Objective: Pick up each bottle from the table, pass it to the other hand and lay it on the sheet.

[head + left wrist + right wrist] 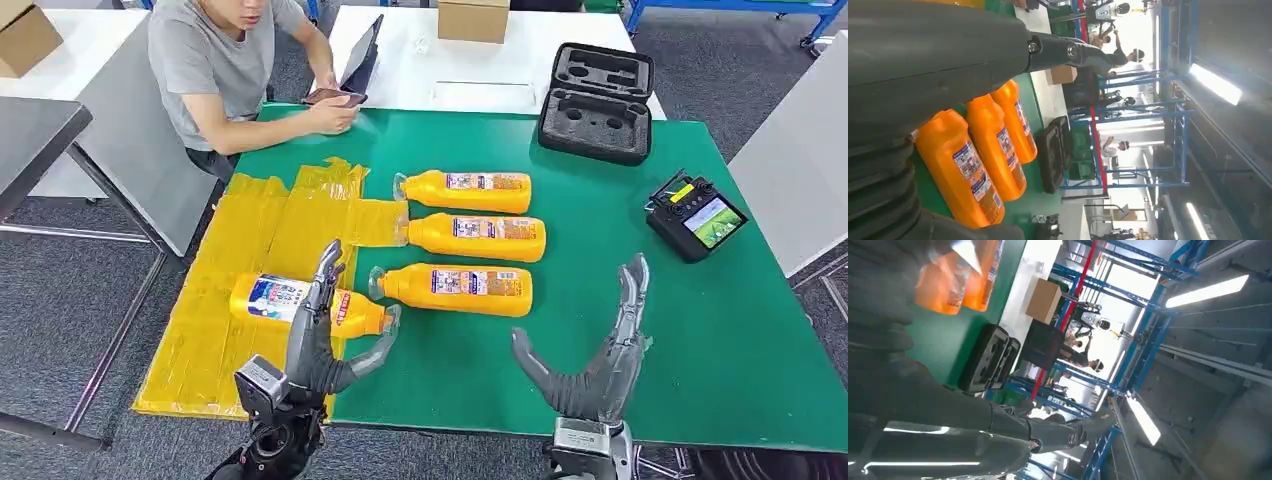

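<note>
Three bottles [470,239] lie on green bench [640,330] | one bottle [285,301] on yellow sheet [250,260] | left hand [320,335] empty, fingers spread | right hand [600,350] empty, fingers spread

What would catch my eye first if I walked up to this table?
Four bright orange bottles: three in a row on the green table, the nearest of them just ahead of the robot, and a fourth bottle lying on the yellow sheet at the left. Two silvery hands rise at the near edge, the left hand in front of that fourth bottle, the right hand open over bare green.
</note>
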`<state>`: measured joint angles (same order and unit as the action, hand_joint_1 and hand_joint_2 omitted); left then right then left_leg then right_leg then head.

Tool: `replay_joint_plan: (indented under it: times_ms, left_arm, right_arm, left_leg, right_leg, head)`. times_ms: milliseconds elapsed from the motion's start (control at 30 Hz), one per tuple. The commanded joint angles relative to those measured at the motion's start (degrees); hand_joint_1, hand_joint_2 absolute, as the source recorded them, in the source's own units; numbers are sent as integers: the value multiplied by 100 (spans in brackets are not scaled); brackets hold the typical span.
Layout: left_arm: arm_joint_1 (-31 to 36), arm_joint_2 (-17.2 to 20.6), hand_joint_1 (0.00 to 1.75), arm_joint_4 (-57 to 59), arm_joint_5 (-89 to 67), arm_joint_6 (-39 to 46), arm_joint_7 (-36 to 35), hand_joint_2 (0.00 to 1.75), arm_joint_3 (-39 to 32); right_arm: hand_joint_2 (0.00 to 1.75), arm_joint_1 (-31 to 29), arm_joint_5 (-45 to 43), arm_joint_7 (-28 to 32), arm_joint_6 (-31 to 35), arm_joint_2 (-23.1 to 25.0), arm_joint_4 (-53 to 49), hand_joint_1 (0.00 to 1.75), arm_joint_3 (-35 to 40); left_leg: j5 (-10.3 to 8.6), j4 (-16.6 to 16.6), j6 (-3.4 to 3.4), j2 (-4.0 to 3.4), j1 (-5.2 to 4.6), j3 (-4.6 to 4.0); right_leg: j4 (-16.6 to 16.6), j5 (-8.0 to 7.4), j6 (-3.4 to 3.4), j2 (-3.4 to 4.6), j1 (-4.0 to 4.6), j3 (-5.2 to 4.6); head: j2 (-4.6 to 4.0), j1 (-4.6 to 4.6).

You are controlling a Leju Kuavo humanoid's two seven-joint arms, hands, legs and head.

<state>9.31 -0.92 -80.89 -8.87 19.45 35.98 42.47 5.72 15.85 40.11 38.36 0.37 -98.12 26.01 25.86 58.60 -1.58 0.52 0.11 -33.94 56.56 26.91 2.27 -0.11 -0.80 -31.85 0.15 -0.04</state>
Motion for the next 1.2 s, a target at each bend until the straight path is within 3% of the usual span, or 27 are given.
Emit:
replay_joint_plan:
  times_ms: [33,133,367,467,567,1200]
  left_arm:
    - [133,68,0,214,26,-45,402,175,132]
    - [144,-54,0,406,-20,242,402,175,101]
    - [102,-40,0,215,145,366,402,175,64]
    - [99,-15,0,116,237,281,402,175,14]
    - [76,8,0,65,246,296,402,175,-38]
    - [135,121,0,99,248,403,402,175,124]
  right_arm:
    - [175,-60,-97,-11,164,45,121,0,-146]
    - [175,-63,-373,-11,164,99,286,0,-207]
    - [175,28,98,-11,164,219,176,0,-628]
    - [175,-43,115,-11,-73,217,641,0,-731]
    - [175,6,172,-11,148,-35,930,0,-628]
    - [175,434,299,-11,164,68,559,0,-962]
  left_leg:
    - [3,-7,8,-5,4,17]
    - [0,-6,5,-1,1,10]
    - [0,-7,8,-1,3,13]
    - [1,-7,6,-1,3,14]
    - [0,-11,6,-5,5,20]
    - [1,-9,9,-5,3,15]
  right_leg:
    - [-10,1,-10,1,5,18]
    - [-6,0,-6,-1,1,10]
    - [-10,-1,-10,-2,4,15]
    - [-9,0,-8,-2,3,15]
    - [-16,-3,-7,2,5,22]
    - [-10,-1,-10,2,4,15]
  head:
    - [0,0]
    - [0,0]
    - [0,0]
    - [0,0]
    - [0,0]
    - [2,0]
